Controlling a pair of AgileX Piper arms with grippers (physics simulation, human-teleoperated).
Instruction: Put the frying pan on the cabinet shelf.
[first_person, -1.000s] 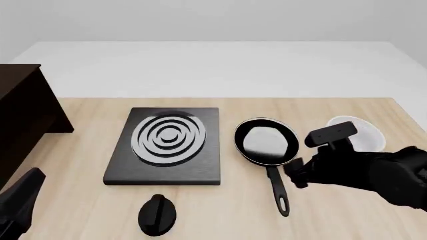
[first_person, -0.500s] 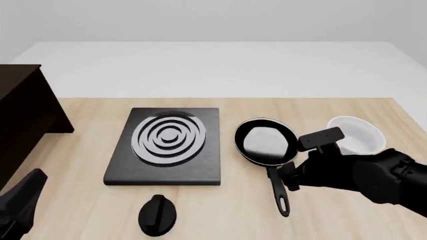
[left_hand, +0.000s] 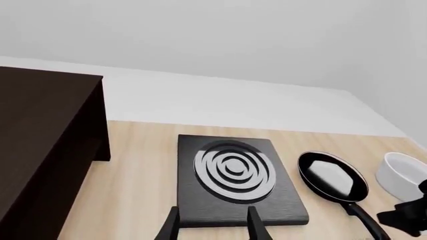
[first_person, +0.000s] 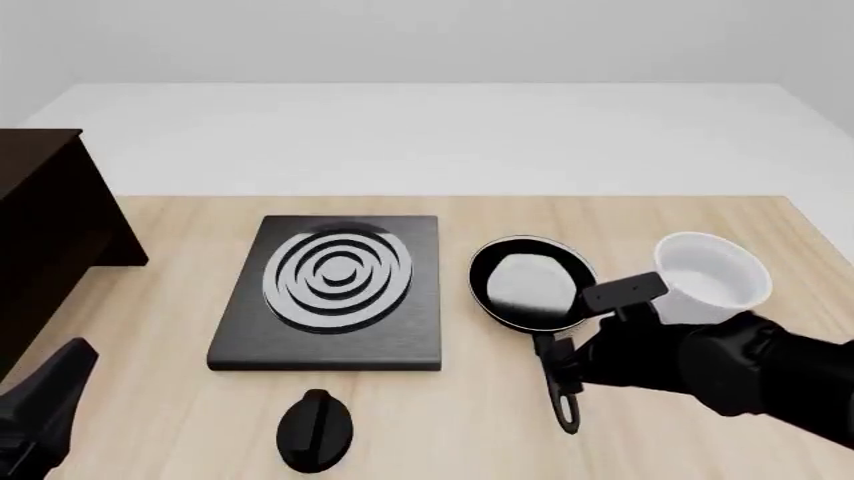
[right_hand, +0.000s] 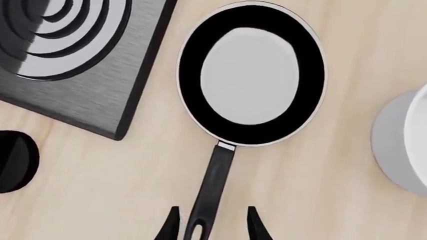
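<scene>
The frying pan (first_person: 531, 283), black with a pale-grey inside, lies on the table to the right of the stove plate, its long handle (first_person: 558, 375) pointing toward the near edge. My right gripper (right_hand: 212, 227) is open, low over the handle's looped end, one finger on each side of it; whether the fingers touch it cannot be told. The pan (right_hand: 252, 73) fills the right wrist view. The dark brown cabinet (first_person: 47, 235) stands at the far left and looms large as the cabinet (left_hand: 43, 145) in the left wrist view. My left gripper (left_hand: 213, 229) is open and holds nothing, near the front left corner.
A black square stove plate (first_person: 334, 290) with silver rings lies mid-table. A white bowl (first_person: 711, 278) stands just right of the pan, close to my right arm. A small black knob-like object (first_person: 316, 430) sits near the front edge.
My right gripper has moved left and down onto the pan's handle, uncovering the white bowl. The pan and the left arm have stayed put.
</scene>
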